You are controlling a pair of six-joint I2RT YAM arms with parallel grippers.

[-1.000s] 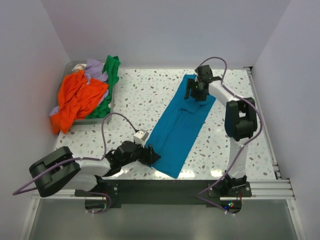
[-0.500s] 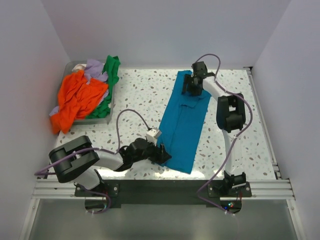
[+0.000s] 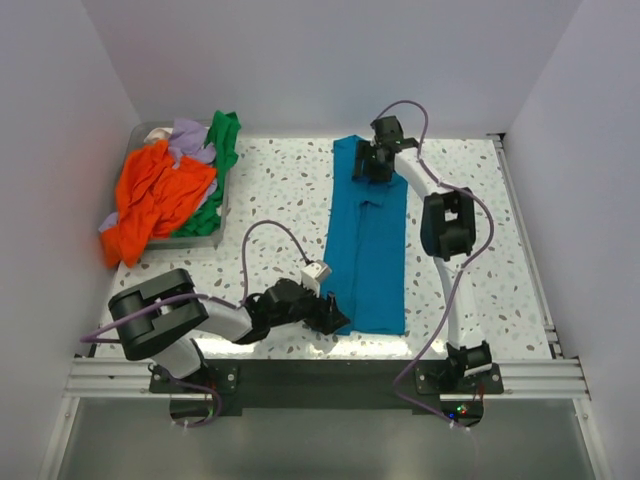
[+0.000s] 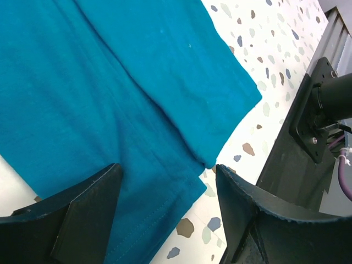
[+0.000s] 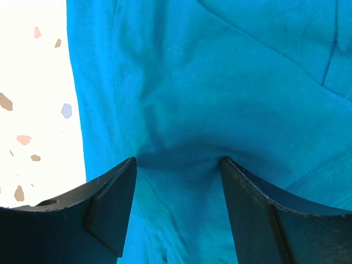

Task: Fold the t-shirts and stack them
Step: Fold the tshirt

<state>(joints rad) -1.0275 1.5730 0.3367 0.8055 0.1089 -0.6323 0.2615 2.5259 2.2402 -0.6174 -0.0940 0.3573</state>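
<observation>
Long teal shirt [image 3: 368, 250] lies flat on table [image 3: 270, 200], folded lengthwise into a narrow strip. Near end is under L gripper [image 3: 335, 316], far end under R gripper [image 3: 366, 166], and the rest is stretched btwn the two.

L jaws: wide apart, pointing mostly sideways at the strip's near-L corner. In L wrist view the cloth fills only part of the gap btwn both fingers [image 4: 88, 214], flat, nothing pinched. Corner of a folded layer sits just inside the finger on view's right; a stitched hem runs under it toward the other finger. Past that corner is bare speckled table, then further out on the same side a black arm mount [image 4: 322, 110] w/ purple cable [image 4: 342, 176].

R jaws: part open, tips down on the cloth. In R wrist view the cloth spans the whole gap and puckers into a shallow ridge curving from one tip to the other. No fold is caught btwn them. Shirt's edge runs just outside the finger on view's left, w/ bare table beyond. A seam lies outside the other finger.

Other shirts are well apart from both grippers, off to the L of the L jaws, heaped in a grey tray [image 3: 190, 240] at the table's far-L corner. Orange shirt [image 3: 155, 195] is on top, hanging over the tray's L side. Green shirt [image 3: 222, 140] is on the side nearest the grippers. Lavender shirt [image 3: 190, 140] is at the far rim. All crumpled.
</observation>
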